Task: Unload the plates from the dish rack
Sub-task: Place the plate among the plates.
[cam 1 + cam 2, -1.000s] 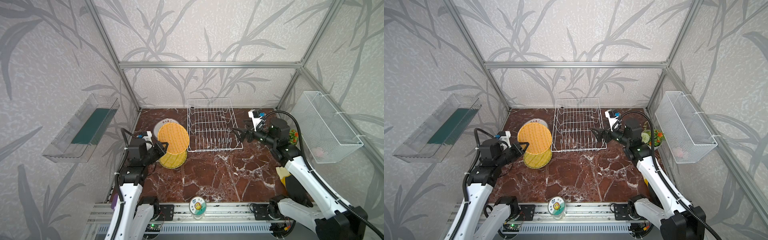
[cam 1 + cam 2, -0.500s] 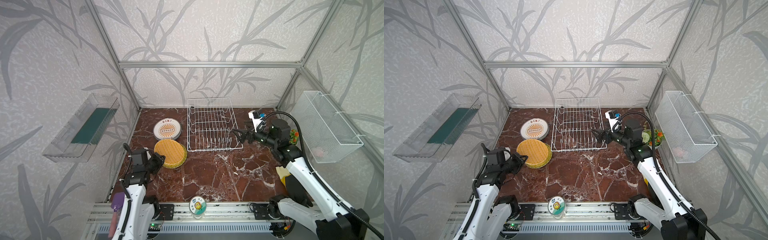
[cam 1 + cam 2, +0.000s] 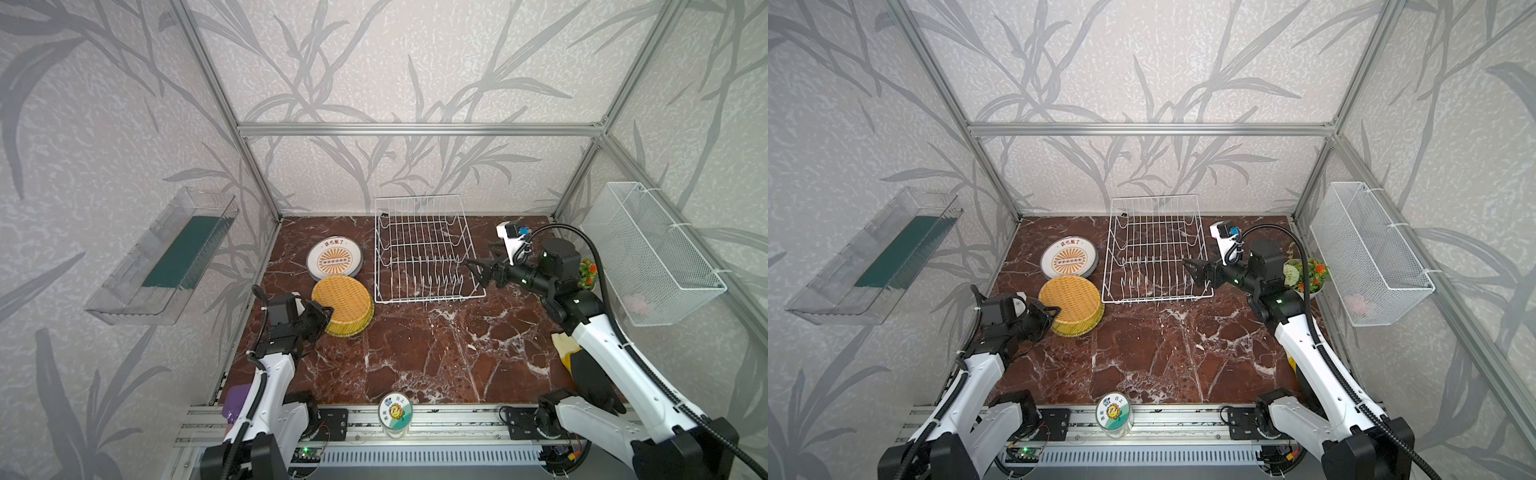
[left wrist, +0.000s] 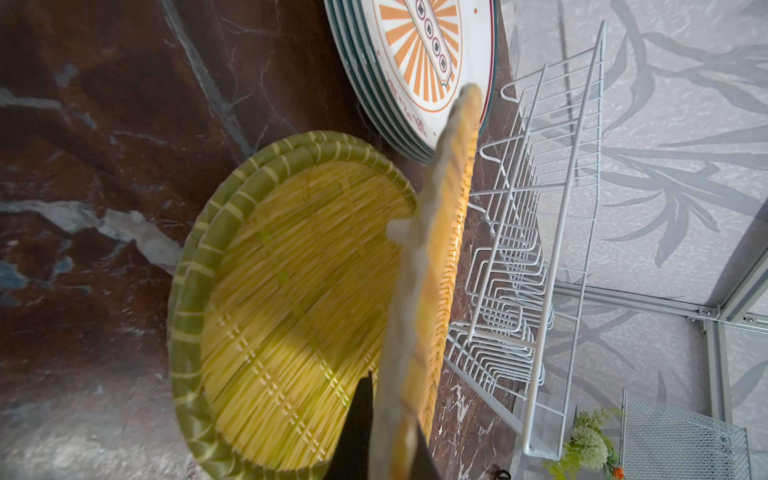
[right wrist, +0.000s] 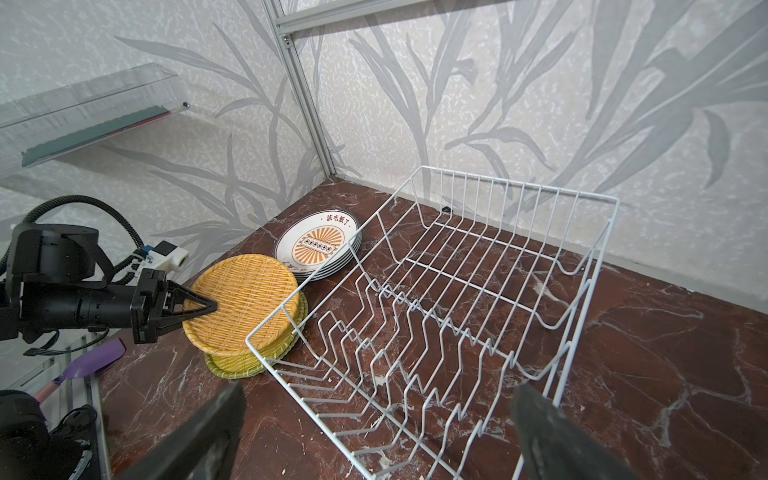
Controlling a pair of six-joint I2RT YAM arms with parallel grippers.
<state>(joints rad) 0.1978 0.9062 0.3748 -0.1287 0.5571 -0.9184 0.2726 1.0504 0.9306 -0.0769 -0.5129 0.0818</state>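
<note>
My left gripper [image 3: 327, 312] [image 3: 1055, 311] [image 5: 210, 308] [image 4: 390, 436] is shut on the rim of a yellow woven plate [image 3: 343, 301] [image 3: 1070, 300] [image 5: 245, 301], seen edge-on in the left wrist view [image 4: 440, 232]. The plate lies slightly tilted on top of two more woven plates [image 5: 249, 361] [image 4: 282, 311]. Behind them sits a stack of white plates with orange sunburst faces [image 3: 334, 259] [image 3: 1069, 259] [image 5: 318, 245] [image 4: 428, 50]. The white wire dish rack [image 3: 424, 249] [image 3: 1154, 249] [image 5: 457, 291] holds nothing. My right gripper [image 3: 474, 274] [image 3: 1192, 275] [image 5: 374, 419] hovers open at the rack's right front corner.
On the left wall hangs a clear plastic shelf [image 3: 166, 257], and on the right wall a white mesh basket [image 3: 648, 253]. A small flower pot [image 3: 588, 274] stands behind the right arm. A round tin [image 3: 395, 411], a purple spatula [image 3: 237, 401] and a yellow glove [image 3: 565, 349] lie near the front.
My left arm has swung the woven plate down from upright to nearly flat on the woven stack, uncovering the white plates behind. The right arm has barely moved.
</note>
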